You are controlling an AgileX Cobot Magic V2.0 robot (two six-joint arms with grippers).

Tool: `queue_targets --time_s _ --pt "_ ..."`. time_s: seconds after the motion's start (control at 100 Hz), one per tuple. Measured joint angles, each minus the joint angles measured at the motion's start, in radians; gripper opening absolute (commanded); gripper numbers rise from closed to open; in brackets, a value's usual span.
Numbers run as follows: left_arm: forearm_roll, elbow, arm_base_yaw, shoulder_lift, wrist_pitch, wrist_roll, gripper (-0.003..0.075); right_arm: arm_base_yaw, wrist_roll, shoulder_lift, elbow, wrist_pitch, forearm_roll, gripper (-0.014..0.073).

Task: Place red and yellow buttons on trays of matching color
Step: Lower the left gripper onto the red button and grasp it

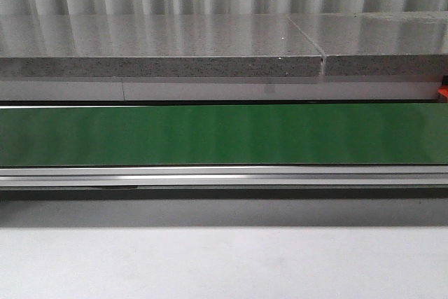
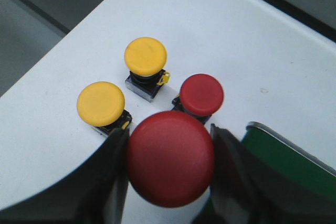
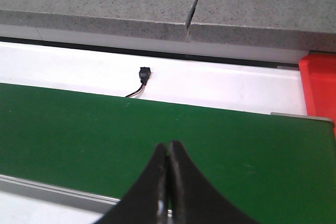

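Left gripper point(image 2: 169, 153) clamping glossy round red button point(image 2: 170, 165), right gripper point(image 3: 168, 182) closed, empty, 2 yellow buttons point(image 2: 145, 56) on table

Green conveyor belt point(image 1: 224, 134), grey speckled stone ledge point(image 1: 161, 50) (seamed), small black connector point(image 3: 144, 73)

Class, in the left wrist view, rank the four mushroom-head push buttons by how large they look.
1. Red mushroom-head push button held in the left gripper: largest, though it is nearest the camera, so true size is unsure.
2. The two yellow mushroom-head push buttons and the red mushroom-head push button on the white table: alike, not ranked.
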Motion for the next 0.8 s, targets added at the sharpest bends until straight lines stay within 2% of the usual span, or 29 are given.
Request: queue_targets --time_s 0.17,0.34,0.48,0.8 --pt "0.0 0.0 -0.079 -0.09 0.095 0.008 -0.0021 0.0 0.0 0.0 0.0 0.0 0.0 -0.0068" --pt "0.0 0.0 -0.162 -0.102 0.154 0.042 -0.0021 0.0 0.0 0.0 0.0 0.0 0.0 -0.0068" --pt "-0.004 0.006 -0.201 -0.102 0.159 0.051 -0.0021 0.0 0.0 0.0 0.0 0.0 0.0 -0.0068" --pt "-0.045 0.041 -0.208 -0.057 0.108 0.051 -0.0021 0.0 0.0 0.0 0.0 0.0 0.0 -0.0068"
